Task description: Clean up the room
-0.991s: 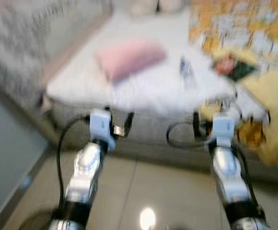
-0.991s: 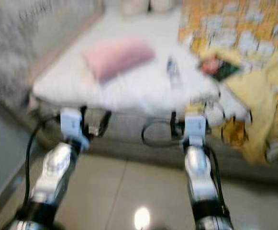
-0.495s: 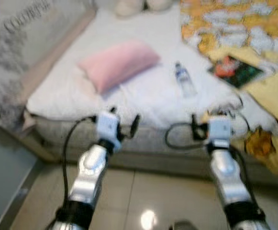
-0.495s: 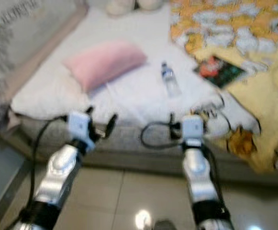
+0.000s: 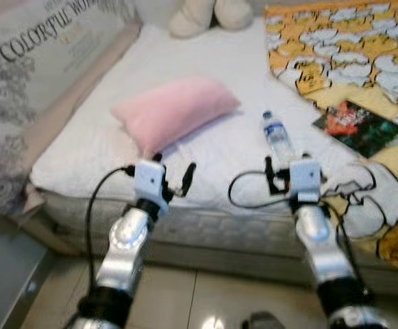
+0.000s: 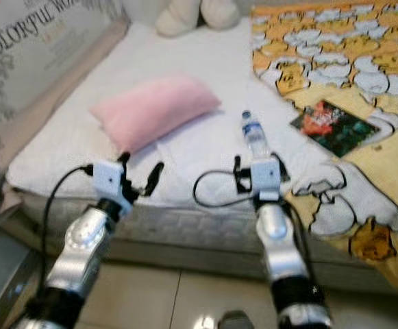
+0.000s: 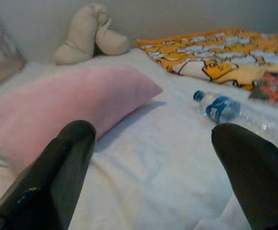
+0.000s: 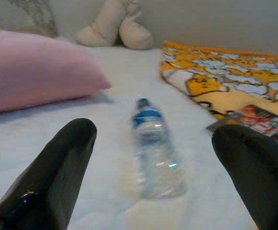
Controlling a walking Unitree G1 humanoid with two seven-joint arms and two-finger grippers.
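A clear water bottle [image 5: 276, 136] with a blue label lies on its side on the white mattress [image 5: 103, 147]. My right gripper [image 5: 286, 166] is open over the bed's front edge, just short of the bottle [image 8: 153, 148], which lies between its fingers [image 8: 57, 167] in the right wrist view. A pink pillow [image 5: 175, 113] rests to the left of the bottle. My left gripper [image 5: 175, 168] is open at the mattress edge, near the pillow's [image 7: 57, 105] front corner. A dark book [image 5: 364, 127] lies on the yellow-orange blanket [image 5: 349, 48].
A beige plush toy [image 5: 199, 17] sits at the head of the bed. A printed grey cushion [image 5: 27, 82] leans along the left side. The blanket hangs over the bed's front right corner. Tiled floor [image 5: 205, 295] lies below my arms.
The camera has come closer to the bed and the picture has sharpened. Both grippers now reach over the mattress edge, the right one near the bottle.
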